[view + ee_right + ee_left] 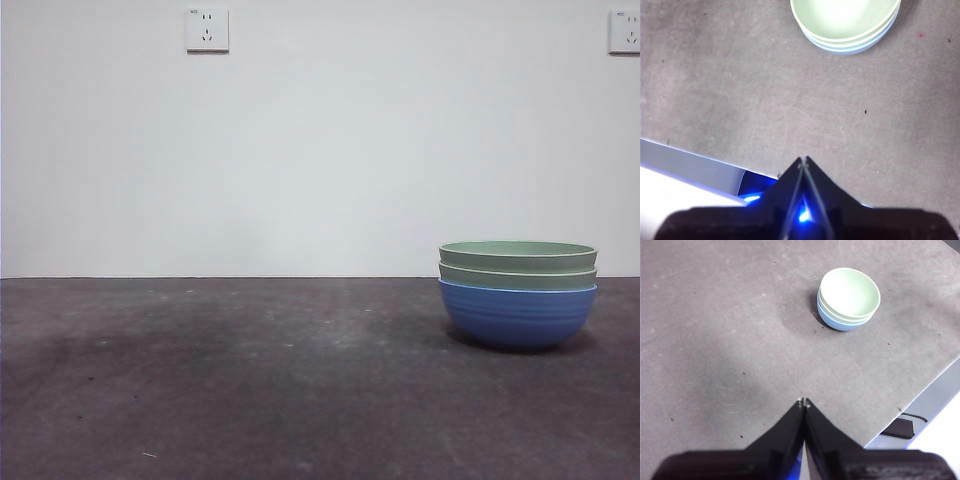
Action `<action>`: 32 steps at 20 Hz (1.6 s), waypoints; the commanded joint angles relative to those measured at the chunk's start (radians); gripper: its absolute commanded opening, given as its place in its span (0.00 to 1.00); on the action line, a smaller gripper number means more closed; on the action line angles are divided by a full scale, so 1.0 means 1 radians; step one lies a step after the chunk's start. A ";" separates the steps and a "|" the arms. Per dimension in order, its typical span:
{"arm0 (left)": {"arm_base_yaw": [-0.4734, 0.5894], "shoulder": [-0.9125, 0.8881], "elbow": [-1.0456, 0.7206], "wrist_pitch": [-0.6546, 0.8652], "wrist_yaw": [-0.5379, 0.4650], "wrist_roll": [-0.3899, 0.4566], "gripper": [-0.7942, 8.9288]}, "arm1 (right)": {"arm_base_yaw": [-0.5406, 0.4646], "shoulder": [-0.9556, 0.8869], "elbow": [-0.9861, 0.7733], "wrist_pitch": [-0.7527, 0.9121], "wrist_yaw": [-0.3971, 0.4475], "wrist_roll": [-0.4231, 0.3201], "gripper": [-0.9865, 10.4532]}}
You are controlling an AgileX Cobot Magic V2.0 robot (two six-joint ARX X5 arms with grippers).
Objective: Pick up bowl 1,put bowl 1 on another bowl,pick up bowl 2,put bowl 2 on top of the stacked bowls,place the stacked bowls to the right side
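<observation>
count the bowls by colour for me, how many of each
pale green bowls: 2, upper nested in lower
blue bowl: 1, at the bottom of the stack
total: 3 bowls, all in one stack on the table

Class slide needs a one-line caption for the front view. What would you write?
The stacked bowls, two pale green nested in a blue one, stand alone at the right of the dark table.
</observation>
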 commanded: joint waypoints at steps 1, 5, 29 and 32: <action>-0.003 -0.001 0.002 -0.002 -0.003 0.011 0.08 | 0.001 -0.002 -0.004 0.002 0.005 -0.009 0.09; -0.003 -0.001 0.002 -0.002 -0.004 0.011 0.08 | 0.001 -0.002 -0.004 0.002 0.005 -0.009 0.09; 0.515 -0.793 -1.054 0.991 -0.032 0.194 0.08 | 0.001 -0.002 -0.004 0.002 0.005 -0.009 0.09; 0.521 -0.855 -1.178 0.999 -0.034 0.192 0.08 | 0.001 -0.002 -0.004 0.002 0.005 -0.009 0.09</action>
